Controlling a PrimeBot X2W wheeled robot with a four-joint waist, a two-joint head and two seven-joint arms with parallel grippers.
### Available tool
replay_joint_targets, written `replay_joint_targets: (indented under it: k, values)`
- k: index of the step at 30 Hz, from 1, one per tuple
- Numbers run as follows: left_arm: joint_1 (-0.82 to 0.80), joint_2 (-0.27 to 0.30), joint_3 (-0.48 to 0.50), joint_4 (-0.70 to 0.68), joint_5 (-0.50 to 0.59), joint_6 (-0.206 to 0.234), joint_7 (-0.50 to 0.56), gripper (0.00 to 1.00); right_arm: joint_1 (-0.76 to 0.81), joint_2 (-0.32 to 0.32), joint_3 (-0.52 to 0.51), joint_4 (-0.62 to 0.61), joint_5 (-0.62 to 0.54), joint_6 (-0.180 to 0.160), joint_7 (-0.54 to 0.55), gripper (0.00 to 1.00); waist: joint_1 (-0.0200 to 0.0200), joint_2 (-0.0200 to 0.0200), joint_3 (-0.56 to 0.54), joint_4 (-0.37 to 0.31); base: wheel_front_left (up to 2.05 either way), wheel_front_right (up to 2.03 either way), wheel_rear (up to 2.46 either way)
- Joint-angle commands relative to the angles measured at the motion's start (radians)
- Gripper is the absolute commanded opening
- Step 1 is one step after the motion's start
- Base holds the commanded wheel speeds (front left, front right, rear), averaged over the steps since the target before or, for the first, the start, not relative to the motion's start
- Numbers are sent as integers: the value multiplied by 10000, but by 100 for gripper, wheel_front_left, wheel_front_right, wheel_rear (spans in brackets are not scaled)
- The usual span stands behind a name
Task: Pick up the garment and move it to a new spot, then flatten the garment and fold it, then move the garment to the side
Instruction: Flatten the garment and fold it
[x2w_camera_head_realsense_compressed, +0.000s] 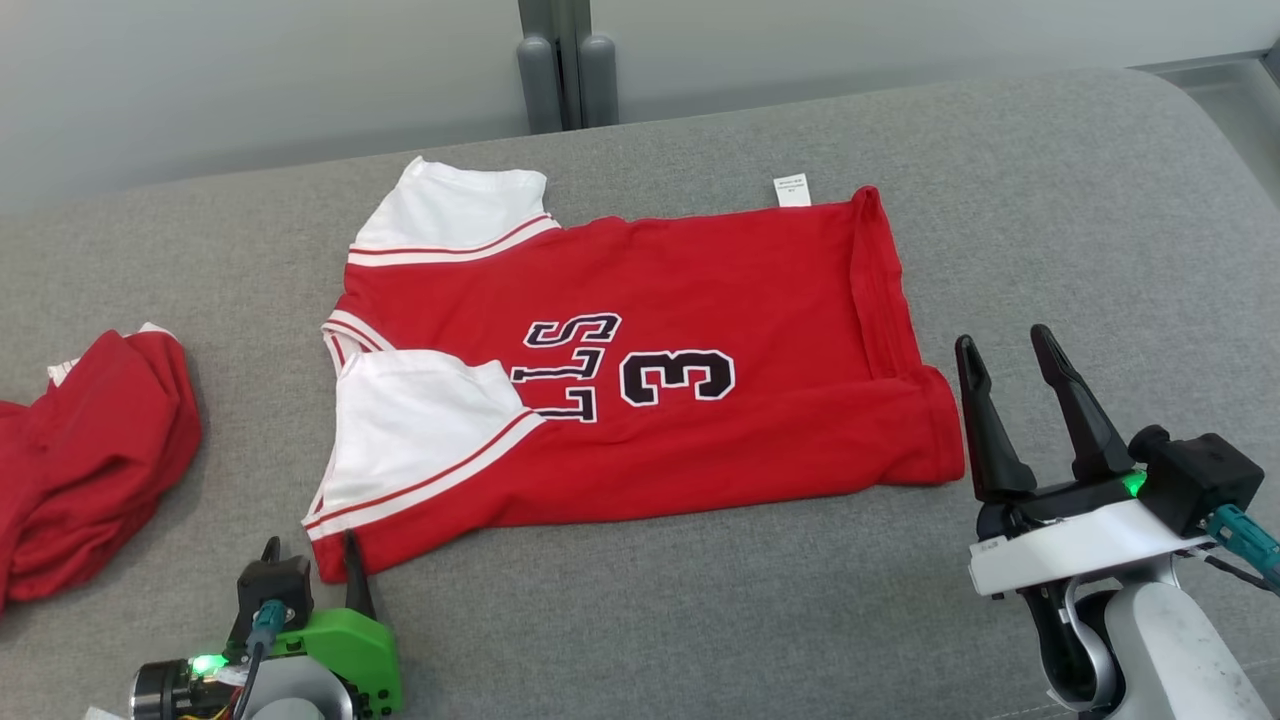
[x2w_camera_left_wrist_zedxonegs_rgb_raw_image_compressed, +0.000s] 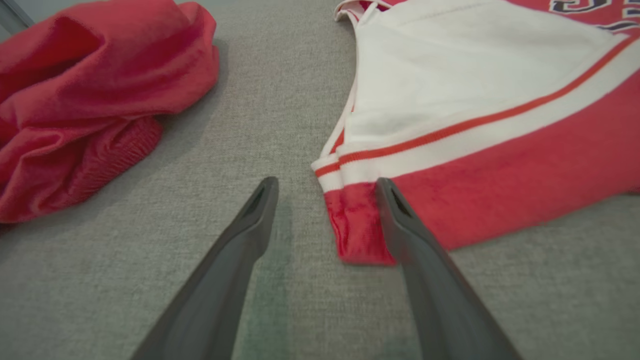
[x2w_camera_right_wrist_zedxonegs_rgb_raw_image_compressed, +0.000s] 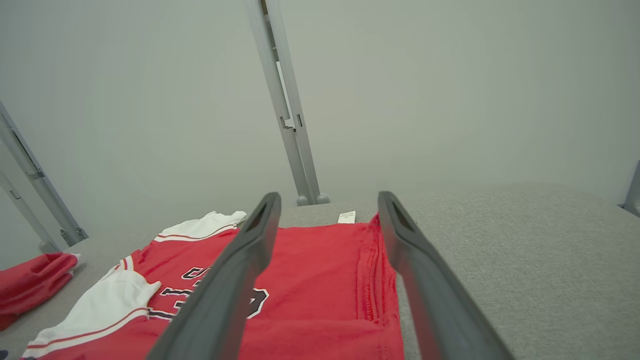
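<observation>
Left gripper (x2w_camera_head_realsense_compressed: 310, 550): jaws parted, nothing grasped, tips at the jersey's nearest corner.
Right gripper (x2w_camera_head_realsense_compressed: 1003, 342): jaws parted, nothing held, just beside the hem.
Jersey (x2w_camera_head_realsense_compressed: 700, 290): red, white sleeves, partly folded on the grey cushion (x2w_camera_head_realsense_compressed: 1080, 230).
Crumpled red garment (x2w_camera_head_realsense_compressed: 90, 460): left, apart from jersey.
Care label (x2w_camera_head_realsense_compressed: 792, 190): white, at the jersey's far edge.
Grey post (x2w_camera_head_realsense_compressed: 565, 60): behind the cushion.

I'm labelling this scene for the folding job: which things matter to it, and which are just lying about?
In the job: jersey, partly folded; left gripper, open at its corner; right gripper, open by its hem.
Lying about: crumpled red cloth, left; grey post behind.
</observation>
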Motion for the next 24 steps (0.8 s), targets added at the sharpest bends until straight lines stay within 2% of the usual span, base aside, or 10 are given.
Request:
replay_joint_targets:
  k: [1, 5, 6, 12, 17, 22, 24]
  values:
    - [-220, 82, -19, 262, 6, 6, 30, 100, 105, -72, -36, 45, 36, 0, -28, 100, 0, 0, 58, -27, 0, 0, 0]
    - [-546, 109, -189, 964, -12, -249, 147, 100, 104, -54, -208, 175, 37, 0, -28, 100, 0, 0, 136, -30, 0, 0, 0]
    - [-598, 109, -257, 1114, 24, -299, 144, 0, 122, -56, -248, 305, 1, 0, -28, 100, 0, 0, 150, -17, 0, 0, 0]
    - [-858, 92, -416, 978, 37, -512, 40, 0, 123, 69, -753, 1698, -341, 0, -29, 100, 0, 0, 105, 237, 0, 0, 0]
    - [-575, 70, -983, -307, 484, -765, 6, 0, -272, 193, -1048, 3261, -697, 0, 262, 100, 0, 0, 98, 564, 0, 0, 0]
    - [-291, -4, -1065, -1708, 589, -585, 2, 0, -690, 490, -1533, 4494, -905, -1, 425, 100, 0, 0, 126, 939, 0, 0, 0]
    - [-174, -20, -1138, -2194, 647, -645, 2, 0, -884, 620, -1701, 4906, -845, 0, 460, 100, 0, 0, 143, 1075, 0, 0, 0]
